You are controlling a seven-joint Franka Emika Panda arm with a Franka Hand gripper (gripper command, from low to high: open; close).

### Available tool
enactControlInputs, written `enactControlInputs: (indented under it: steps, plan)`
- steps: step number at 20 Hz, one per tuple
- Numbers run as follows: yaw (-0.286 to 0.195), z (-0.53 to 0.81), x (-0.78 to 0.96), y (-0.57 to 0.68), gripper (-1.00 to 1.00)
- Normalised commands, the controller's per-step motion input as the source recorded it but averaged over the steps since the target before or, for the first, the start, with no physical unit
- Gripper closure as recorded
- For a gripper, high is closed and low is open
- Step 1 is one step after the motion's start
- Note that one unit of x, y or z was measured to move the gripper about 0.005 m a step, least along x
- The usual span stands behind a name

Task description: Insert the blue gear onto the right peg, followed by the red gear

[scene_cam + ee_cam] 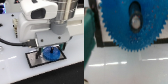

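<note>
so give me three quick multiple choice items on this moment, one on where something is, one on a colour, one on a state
1. Where is the blue gear?
A. over the grey black-edged plate, beneath the gripper
B. off the plate, at the table's far edge
C. stacked on top of a red gear

2. What colour is the toothed disc that fills the wrist view?
A. red
B. bright blue
C. yellow

3. What does the plate look like?
A. round and all white
B. grey with a black edge
C. green and folded in half

Answers:
1. A, the exterior view shows the blue disc above the plate, directly under the arm's end.
2. B, the wrist view shows a bright blue disc with teeth round its rim.
3. B, both views show a grey face with a dark border; whether the gear is fully seated on it cannot be told.
</note>
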Motion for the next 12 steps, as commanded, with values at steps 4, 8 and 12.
enactControlInputs:
  steps: [4, 8, 12]
  plan:
    - [0.0, 0.53, -0.27, 0.14, -1.0]
    - [0.0, 0.33, -0.45, 0.21, -1.0]
    - [0.0, 0.09, -0.67, 0.07, -1.0]
